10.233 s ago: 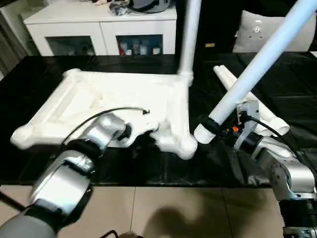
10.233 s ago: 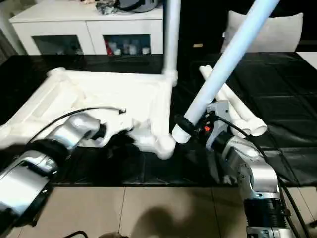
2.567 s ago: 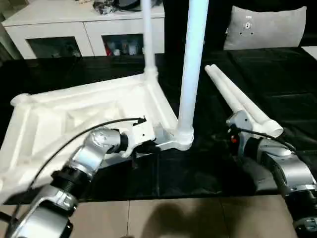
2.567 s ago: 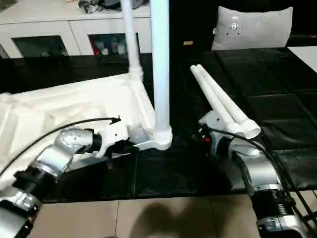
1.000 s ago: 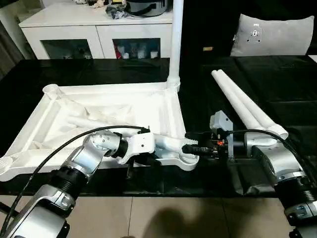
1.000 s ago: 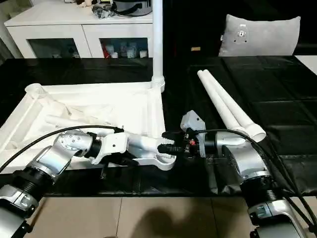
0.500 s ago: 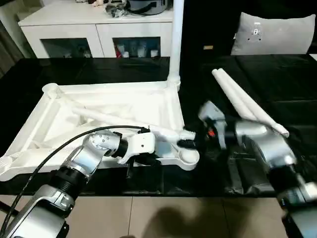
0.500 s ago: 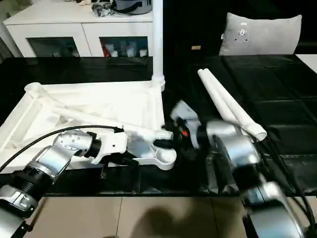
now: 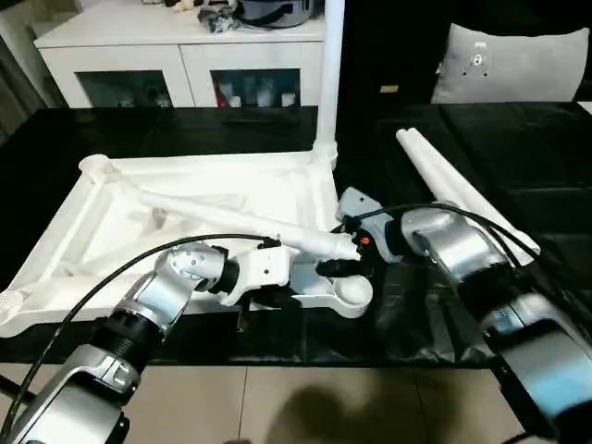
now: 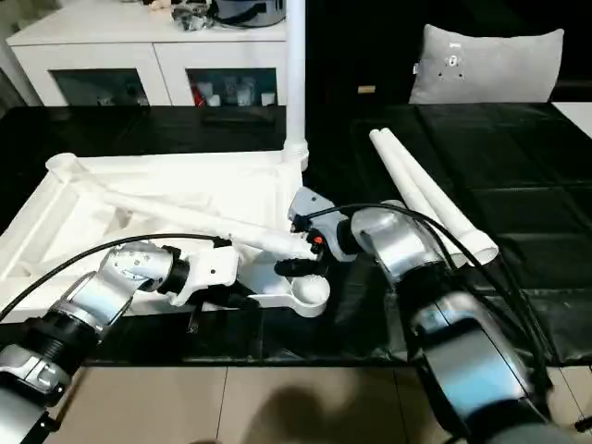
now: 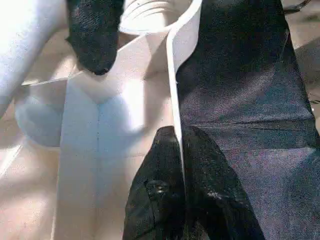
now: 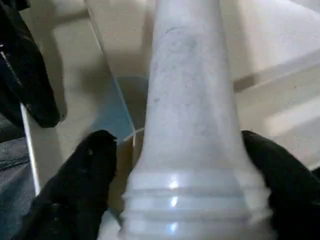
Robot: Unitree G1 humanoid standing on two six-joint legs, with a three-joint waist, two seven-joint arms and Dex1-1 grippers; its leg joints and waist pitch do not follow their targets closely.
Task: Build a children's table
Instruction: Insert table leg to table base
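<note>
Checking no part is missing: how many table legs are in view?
4: one leg upright in the top's far corner socket, one leg lying across the top, with the right hand closing on it, and two loose legs side by side beyond it.

The upright leg (image 9: pixel 326 74) runs out past the top edge in both head views, its upper end cut off. Behind the glass doors of the white cabinet (image 9: pixel 185 55), small items are too tiny to identify, as is the clutter (image 10: pixel 231 11) on its top, clipped by the frame. The right gripper (image 9: pixel 340 255) hides the threaded end of the leg it is closing on in the head views. The left gripper (image 11: pixel 180 175) covers part of the table top's rim (image 11: pixel 177 75); its fingertips sit partly below the frame's edge.
</note>
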